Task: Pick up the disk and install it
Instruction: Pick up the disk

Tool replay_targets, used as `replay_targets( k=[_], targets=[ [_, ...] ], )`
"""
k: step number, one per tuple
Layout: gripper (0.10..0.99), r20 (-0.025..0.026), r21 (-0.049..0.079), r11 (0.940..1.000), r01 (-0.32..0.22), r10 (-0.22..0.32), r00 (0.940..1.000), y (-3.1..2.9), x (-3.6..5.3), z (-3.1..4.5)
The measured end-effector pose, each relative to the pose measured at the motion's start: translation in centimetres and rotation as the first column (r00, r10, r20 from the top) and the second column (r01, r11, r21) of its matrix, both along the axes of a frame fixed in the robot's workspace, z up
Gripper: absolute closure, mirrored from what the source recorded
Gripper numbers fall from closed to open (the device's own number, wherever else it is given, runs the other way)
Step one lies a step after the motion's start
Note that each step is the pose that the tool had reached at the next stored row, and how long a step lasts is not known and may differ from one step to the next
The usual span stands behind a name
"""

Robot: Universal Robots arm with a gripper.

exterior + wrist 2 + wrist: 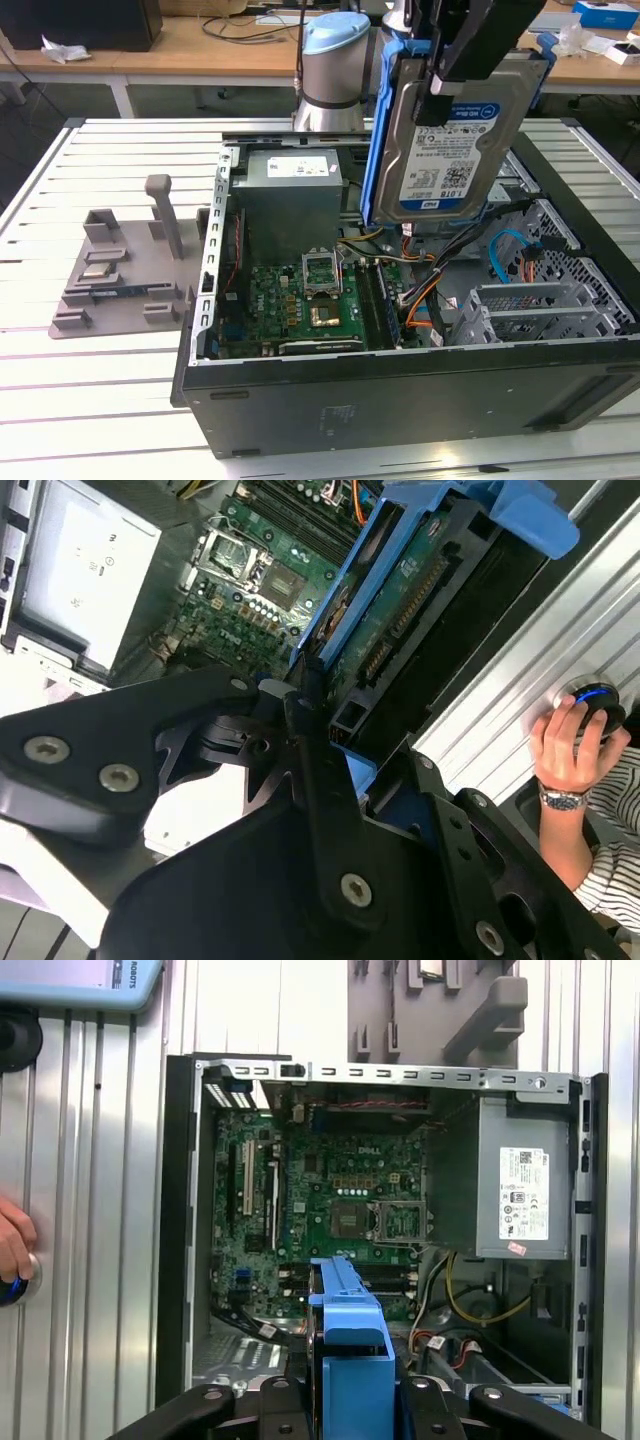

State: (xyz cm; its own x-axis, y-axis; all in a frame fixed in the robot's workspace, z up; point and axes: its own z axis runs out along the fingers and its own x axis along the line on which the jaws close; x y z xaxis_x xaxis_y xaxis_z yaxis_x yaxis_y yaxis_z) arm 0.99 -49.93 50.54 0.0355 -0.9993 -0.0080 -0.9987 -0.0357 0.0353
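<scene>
The disk [450, 140], a silver-grey hard drive with a white-and-blue label in a blue plastic carrier frame, hangs upright and slightly tilted above the open computer case [400, 400]. My gripper [445, 95] is shut on its upper part, black fingers clamped over its faces. The second wrist view looks along the disk [400, 590] edge-on, with its green circuit side showing and the motherboard beyond it. In the first wrist view the blue carrier [350, 1340] sticks out between my fingers, over the case interior.
Inside the case lie the motherboard [300, 300], the grey power supply [290, 195], loose cables and a metal drive cage [540, 305] at the exterior view's right. A grey fixture [110, 270] sits on the slatted table. A person's hand [565, 745] rests on a round knob.
</scene>
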Motion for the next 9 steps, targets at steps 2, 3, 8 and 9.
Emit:
replay_targets(
  k=[2,3,8,9],
  targets=[
    [0.718,0.0000,0.000,1.0000,0.000,0.000,1.0000,-0.56,0.00,0.00],
    [0.718,0.0000,0.000,1.0000,0.000,0.000,1.0000,-0.74,0.00,0.00],
    [0.718,0.0000,0.000,1.0000,0.000,0.000,1.0000,-2.00,0.00,-0.03],
    [0.718,0.0000,0.000,1.0000,0.000,0.000,1.0000,-2.29,0.00,-0.04]
  ],
)
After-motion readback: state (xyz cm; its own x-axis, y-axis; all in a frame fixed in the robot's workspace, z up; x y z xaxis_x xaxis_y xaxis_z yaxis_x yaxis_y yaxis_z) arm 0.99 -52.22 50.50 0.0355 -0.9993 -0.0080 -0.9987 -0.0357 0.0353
